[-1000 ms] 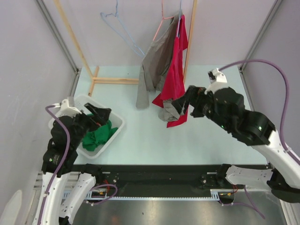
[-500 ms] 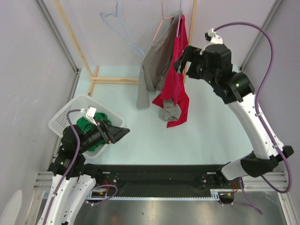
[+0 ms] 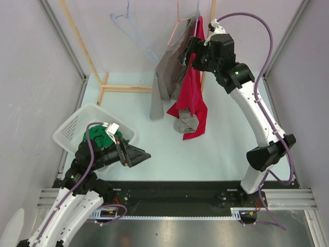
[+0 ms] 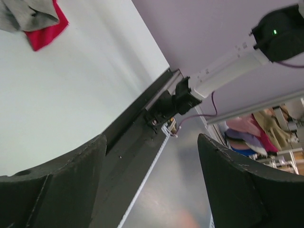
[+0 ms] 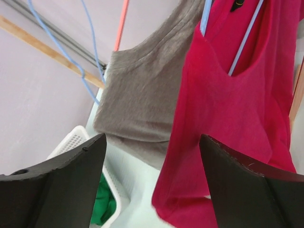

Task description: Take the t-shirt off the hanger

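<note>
A red t-shirt (image 3: 193, 95) hangs on a light blue hanger (image 5: 244, 40) at the back of the table, its hem bunched on the surface. Beside it a grey t-shirt (image 3: 167, 67) hangs on a pink hanger (image 5: 122, 23). My right gripper (image 3: 186, 54) is raised next to the red shirt's shoulder and stands open. In the right wrist view the red t-shirt (image 5: 228, 118) and the grey t-shirt (image 5: 142, 95) fill the frame beyond the open gripper (image 5: 152, 142), which touches neither. My left gripper (image 3: 143, 154) is open and empty, well above the table near the front edge, pointing right.
A white basket (image 3: 69, 131) at the front left holds a green garment (image 3: 97, 136). An empty blue hanger (image 3: 133, 31) hangs from the wooden rack (image 3: 82, 46). The rack's right post (image 3: 208, 41) stands just behind the red shirt. The right arm's base (image 4: 190, 92) shows in the left wrist view.
My right arm has moved from the red shirt's hem to its shoulder at the hanger. My left arm has swung out of the basket toward the front of the table.
</note>
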Robot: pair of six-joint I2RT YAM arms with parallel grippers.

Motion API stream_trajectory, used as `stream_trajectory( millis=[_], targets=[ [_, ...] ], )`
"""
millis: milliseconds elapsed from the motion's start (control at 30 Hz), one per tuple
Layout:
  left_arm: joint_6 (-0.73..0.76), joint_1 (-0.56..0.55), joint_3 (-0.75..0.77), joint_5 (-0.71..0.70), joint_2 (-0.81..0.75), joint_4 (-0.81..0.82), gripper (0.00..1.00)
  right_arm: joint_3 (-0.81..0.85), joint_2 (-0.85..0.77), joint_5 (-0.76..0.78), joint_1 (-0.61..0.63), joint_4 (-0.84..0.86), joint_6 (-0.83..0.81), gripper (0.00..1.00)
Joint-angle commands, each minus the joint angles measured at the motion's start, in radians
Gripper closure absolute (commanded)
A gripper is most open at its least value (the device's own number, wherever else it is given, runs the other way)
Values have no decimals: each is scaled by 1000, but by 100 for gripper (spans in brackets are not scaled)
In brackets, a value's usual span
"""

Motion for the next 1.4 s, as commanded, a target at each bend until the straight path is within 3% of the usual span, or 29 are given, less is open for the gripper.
stream_trajectory(
  millis=[0, 267, 400, 700, 833, 1033, 1200, 1367],
  targets=[
    [-10, -100, 21, -32, 27, 53, 17, 67, 41, 43, -3, 68, -32, 19],
    [22, -193, 44, -92, 58, 21, 16, 65, 100, 89, -3, 126, -41, 39],
    [39, -194, 51, -110, 39, 1, 16, 64, 124, 105, -4, 151, -49, 60],
    [60, -194, 68, -107, 56, -11, 14, 6, 121, 106, -7, 254, -83, 74],
    [82, -194, 87, -115, 68, -31, 14, -42, 105, 114, -6, 333, -136, 100],
    [96, -194, 98, -122, 75, -50, 13, -170, 65, 157, 8, 487, -221, 100],
    [100, -196, 104, -125, 87, -54, 12, -335, -6, 263, 60, 749, -331, 100],
    [105, -194, 107, -127, 96, -62, 12, -346, 9, 339, 82, 841, -400, 100]
  ],
)
